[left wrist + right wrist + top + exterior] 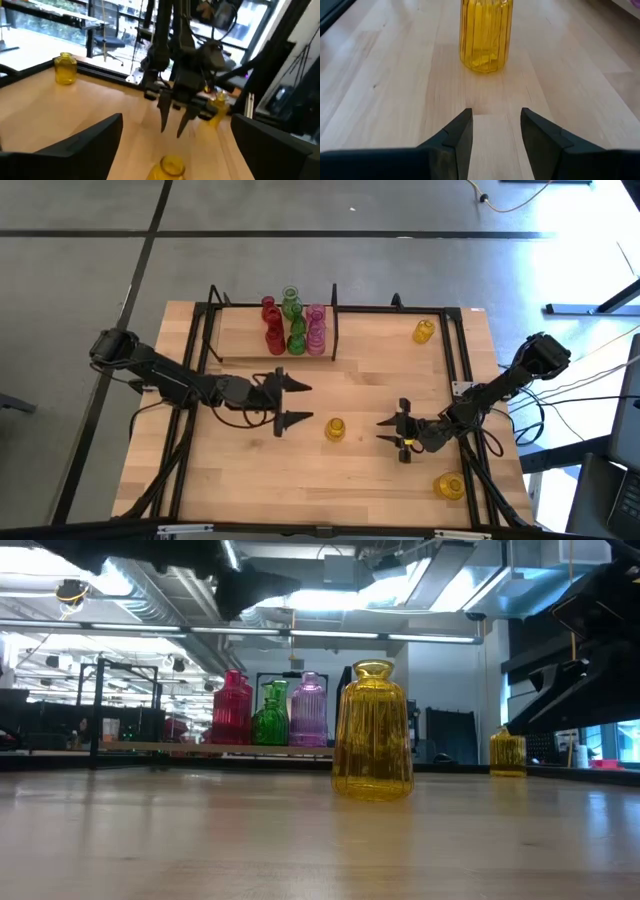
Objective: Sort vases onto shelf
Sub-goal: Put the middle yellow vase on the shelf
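I'm eyeing the yellow vase [335,428] standing mid-table between my wide-open, empty left gripper [296,402] and part-open, empty right gripper [385,431], judging it light, slick, breakable glass, best pinched round the ribbed belly.

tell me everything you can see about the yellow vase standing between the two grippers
The yellow vase is translucent, glass-like, with a ribbed barrel body, a short narrow neck and an open round mouth. It stands upright on the bare wooden table, off the shelf. Nothing touches it: the open left gripper and the right gripper flank it, both apart from it.
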